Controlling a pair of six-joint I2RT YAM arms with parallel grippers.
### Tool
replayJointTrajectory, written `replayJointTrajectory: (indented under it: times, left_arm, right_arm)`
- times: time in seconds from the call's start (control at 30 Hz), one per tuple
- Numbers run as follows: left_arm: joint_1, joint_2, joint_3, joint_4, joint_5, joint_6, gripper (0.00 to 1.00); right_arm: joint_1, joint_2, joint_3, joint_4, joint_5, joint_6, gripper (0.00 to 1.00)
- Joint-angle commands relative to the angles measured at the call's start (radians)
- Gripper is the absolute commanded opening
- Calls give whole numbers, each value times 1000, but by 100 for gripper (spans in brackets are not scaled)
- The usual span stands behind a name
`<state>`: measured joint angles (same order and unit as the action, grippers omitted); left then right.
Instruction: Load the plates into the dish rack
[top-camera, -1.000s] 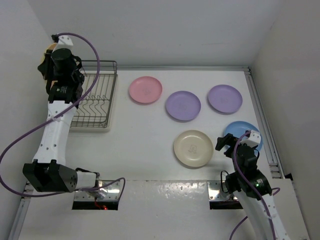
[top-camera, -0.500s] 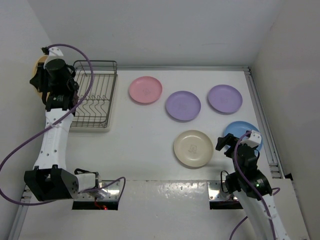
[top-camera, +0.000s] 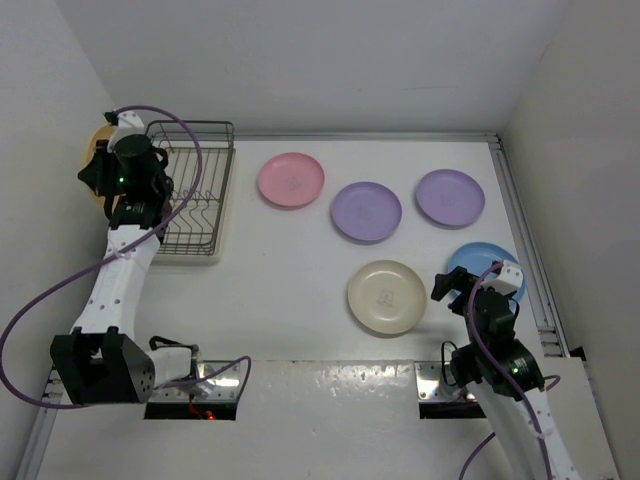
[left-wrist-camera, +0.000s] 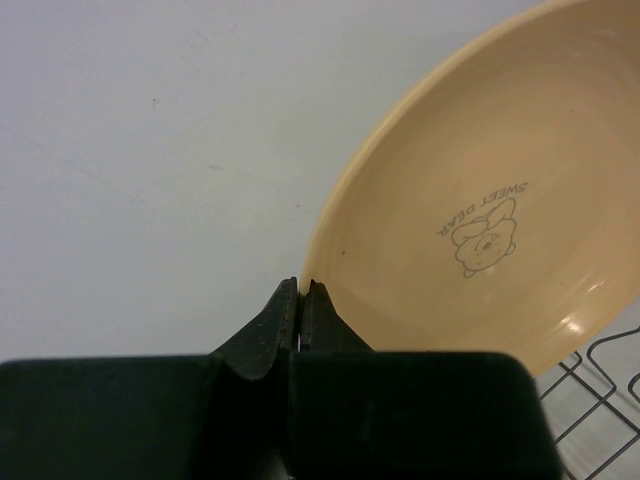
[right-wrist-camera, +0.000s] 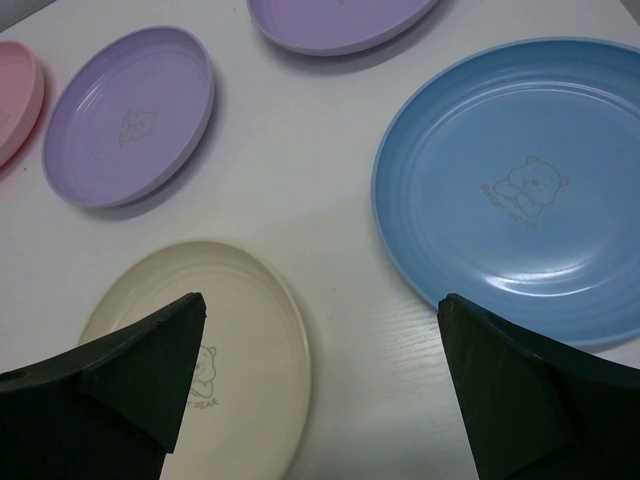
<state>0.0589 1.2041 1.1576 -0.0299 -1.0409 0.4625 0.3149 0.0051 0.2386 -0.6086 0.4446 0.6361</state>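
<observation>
My left gripper (left-wrist-camera: 301, 285) is shut on the rim of the orange-yellow plate (left-wrist-camera: 500, 180) and holds it on edge in the air. In the top view this gripper (top-camera: 112, 182) and plate (top-camera: 97, 147) are at the left side of the dish rack (top-camera: 205, 215), by the left wall. The rack holds no plates. My right gripper (right-wrist-camera: 320, 330) is open and empty, low over the table between the cream plate (right-wrist-camera: 230, 340) and the light blue plate (right-wrist-camera: 510, 190). The pink plate (top-camera: 291, 180), two lilac plates (top-camera: 366, 211) (top-camera: 450, 197), cream plate (top-camera: 386, 296) and blue plate (top-camera: 482, 258) lie flat.
White walls close in on the left, back and right. A raised rail (top-camera: 523, 240) runs along the table's right edge beside the blue plate. A purple cable (top-camera: 190, 150) loops from the left wrist over the rack. A rack wire (left-wrist-camera: 600, 365) shows below the held plate.
My left arm has swung the orange-yellow plate out to the left and then back right and lower, close to the rack's left side. The right arm has not moved.
</observation>
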Motion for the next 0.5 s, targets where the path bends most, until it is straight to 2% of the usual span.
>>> replayJointTrajectory:
  times: [0.0,0.13,0.33,0.47]
  left_arm:
    - [-22,-12,-44,204,-51,50,0]
    - [-22,21,-93,347,-88,146,0]
    - [1,40,-188,560,-28,273,0]
    - [27,51,-217,556,22,248,0]
  right_arm:
    - [4,-21,2,38,2,-6,99]
    - [4,-8,11,41,-4,-18,99]
    - [7,55,36,30,-7,-30,99]
    - [4,70,51,10,-4,-24,99]
